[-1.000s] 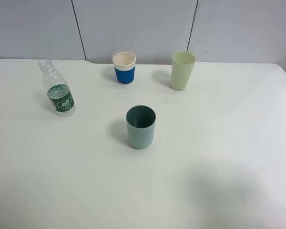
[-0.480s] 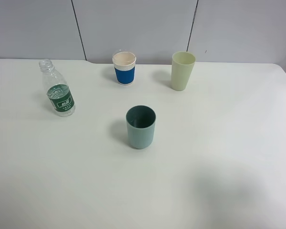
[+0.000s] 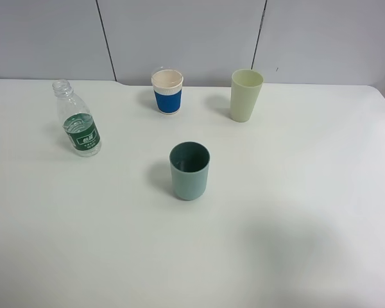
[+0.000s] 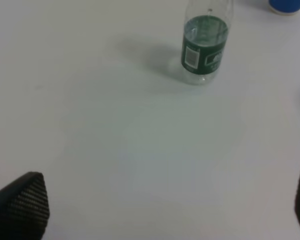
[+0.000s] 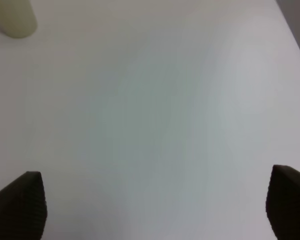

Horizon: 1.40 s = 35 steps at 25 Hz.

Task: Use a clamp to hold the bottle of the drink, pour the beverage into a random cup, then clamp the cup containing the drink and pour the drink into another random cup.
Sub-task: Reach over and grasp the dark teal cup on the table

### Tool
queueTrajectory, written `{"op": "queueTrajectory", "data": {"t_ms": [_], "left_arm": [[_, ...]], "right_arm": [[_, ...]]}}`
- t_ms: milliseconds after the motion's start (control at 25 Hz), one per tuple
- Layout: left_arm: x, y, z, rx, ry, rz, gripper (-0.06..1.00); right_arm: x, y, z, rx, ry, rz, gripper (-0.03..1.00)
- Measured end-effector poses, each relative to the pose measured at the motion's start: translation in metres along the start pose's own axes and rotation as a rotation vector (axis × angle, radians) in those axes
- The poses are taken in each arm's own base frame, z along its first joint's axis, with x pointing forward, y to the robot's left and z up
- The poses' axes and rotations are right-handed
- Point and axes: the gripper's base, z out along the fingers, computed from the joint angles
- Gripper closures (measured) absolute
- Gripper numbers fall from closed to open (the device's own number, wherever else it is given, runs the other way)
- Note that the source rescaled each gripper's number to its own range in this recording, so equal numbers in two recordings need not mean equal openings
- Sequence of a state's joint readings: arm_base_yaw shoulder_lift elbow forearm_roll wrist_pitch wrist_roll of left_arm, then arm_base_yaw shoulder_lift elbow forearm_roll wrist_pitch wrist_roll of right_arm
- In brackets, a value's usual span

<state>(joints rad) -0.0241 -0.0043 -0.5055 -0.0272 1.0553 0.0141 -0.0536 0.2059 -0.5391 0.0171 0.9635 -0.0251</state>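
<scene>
A clear plastic bottle (image 3: 77,120) with a green label and no cap stands at the table's left; it also shows in the left wrist view (image 4: 205,42). A teal cup (image 3: 189,170) stands in the middle. A blue-sleeved paper cup (image 3: 167,91) and a pale green cup (image 3: 246,95) stand at the back. My left gripper (image 4: 162,200) is open, well short of the bottle. My right gripper (image 5: 155,202) is open over bare table, with the pale green cup (image 5: 12,19) far ahead. Neither gripper shows in the high view.
The white table (image 3: 295,192) ends at a grey panelled wall (image 3: 192,38) behind the cups. The table's right edge shows in the right wrist view (image 5: 292,32). A corner of the blue cup (image 4: 287,6) shows in the left wrist view.
</scene>
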Motion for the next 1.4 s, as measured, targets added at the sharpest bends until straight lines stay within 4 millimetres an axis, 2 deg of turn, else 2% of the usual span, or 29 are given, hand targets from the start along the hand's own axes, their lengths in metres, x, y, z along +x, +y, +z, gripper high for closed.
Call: {"op": "queueTrajectory", "data": {"t_ms": [200, 320, 520, 800, 1000, 1240, 1400], "left_arm": [[0.000, 0.000, 0.000, 0.000, 0.000, 0.000, -0.06], [0.000, 0.000, 0.000, 0.000, 0.000, 0.000, -0.06], [0.000, 0.000, 0.000, 0.000, 0.000, 0.000, -0.06], [0.000, 0.000, 0.000, 0.000, 0.000, 0.000, -0.06], [0.000, 0.000, 0.000, 0.000, 0.000, 0.000, -0.06], [0.000, 0.000, 0.000, 0.000, 0.000, 0.000, -0.06], [0.000, 0.000, 0.000, 0.000, 0.000, 0.000, -0.06]], "right_arm": [[-0.036, 0.004, 0.030, -0.058, 0.012, -0.019, 0.22], [-0.049, 0.007, 0.055, -0.095, 0.048, -0.016, 0.22], [-0.060, 0.020, 0.094, -0.176, 0.079, -0.078, 0.22], [-0.061, 0.065, 0.134, -0.346, 0.086, -0.200, 0.22], [-0.053, 0.098, 0.143, -0.460, 0.099, -0.285, 0.22], [-0.040, 0.138, 0.129, -0.630, 0.087, -0.408, 0.22], [-0.028, 0.153, 0.128, -0.678, 0.136, -0.475, 0.22]]}}
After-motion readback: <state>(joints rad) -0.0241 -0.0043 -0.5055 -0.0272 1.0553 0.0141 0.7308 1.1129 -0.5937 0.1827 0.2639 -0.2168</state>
